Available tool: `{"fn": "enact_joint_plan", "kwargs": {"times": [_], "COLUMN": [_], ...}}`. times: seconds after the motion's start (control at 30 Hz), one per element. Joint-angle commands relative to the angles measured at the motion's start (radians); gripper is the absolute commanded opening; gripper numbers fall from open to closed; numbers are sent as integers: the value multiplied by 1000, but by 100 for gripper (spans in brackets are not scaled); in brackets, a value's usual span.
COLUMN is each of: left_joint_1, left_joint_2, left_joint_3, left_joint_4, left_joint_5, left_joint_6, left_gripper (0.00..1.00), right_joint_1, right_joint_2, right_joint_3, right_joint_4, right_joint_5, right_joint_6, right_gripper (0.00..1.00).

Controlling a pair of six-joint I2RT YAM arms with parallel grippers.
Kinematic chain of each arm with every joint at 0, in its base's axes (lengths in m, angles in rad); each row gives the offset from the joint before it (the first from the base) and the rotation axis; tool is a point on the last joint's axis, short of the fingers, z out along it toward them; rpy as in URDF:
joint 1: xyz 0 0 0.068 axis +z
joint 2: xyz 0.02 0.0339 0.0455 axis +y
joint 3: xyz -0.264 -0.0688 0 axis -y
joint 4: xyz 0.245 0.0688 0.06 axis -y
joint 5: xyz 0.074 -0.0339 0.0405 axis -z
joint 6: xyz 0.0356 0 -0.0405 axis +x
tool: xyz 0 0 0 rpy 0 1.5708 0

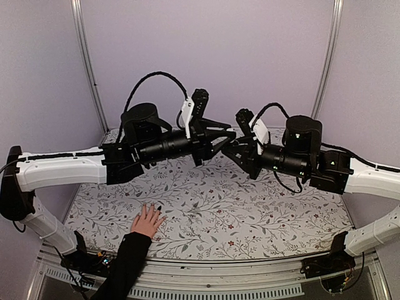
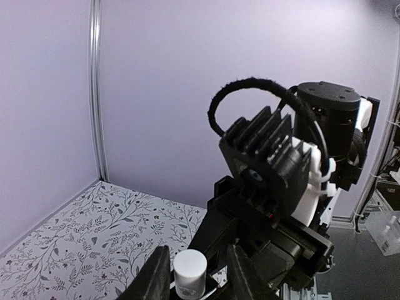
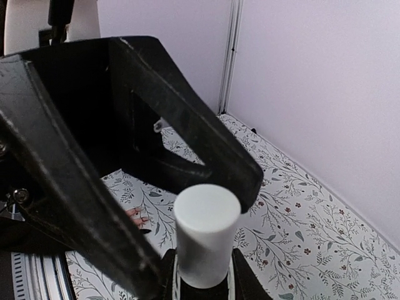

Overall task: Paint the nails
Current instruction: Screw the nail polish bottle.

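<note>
On the left, the white left arm reaches across above the bench, which has a cloth with small leaves and flowers. Below that arm, near the front edge, a person's hand lies flat on the cloth with its fingers spread. A black sleeve covers the arm behind it. The nails are at the ends of those fingers, pointing to the back of the bench. They are too small to see well, though one tip looks dark.

In the middle, high above the cloth, the two arms meet. The left gripper has one finger on each side of a white cap. I cannot tell if it is squeezing the cap or only sitting around it.

The cap is the top of a little bottle. The right gripper is clenched on the bottle from below and holds it upright. The right arm comes in from the right side.
</note>
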Motion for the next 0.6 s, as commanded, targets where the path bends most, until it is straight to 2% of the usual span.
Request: {"fn": "enact_joint_plan", "kwargs": {"times": [0.0,0.13,0.23,0.57], "left_joint_1": [-13,-11,-8,13], "left_joint_2": [17,15,14,35], "left_joint_3": [29,25,12,13], "left_joint_4": [4,-4,4,-30], "left_joint_5": [-4,30,104,508], "left_joint_6": [-11,-12,-4,21], "left_gripper": [26,12,5,2], "right_joint_1": [9,9,9,7], "right_joint_2": [4,-19,-46,-123], "right_joint_3": [36,26,3,-3], "right_joint_4": [32,42,69,75], "right_joint_5": [7,-32,-125,-489], "right_joint_6": [10,2,-20,-103], "right_gripper": [0,0,0,0]}}
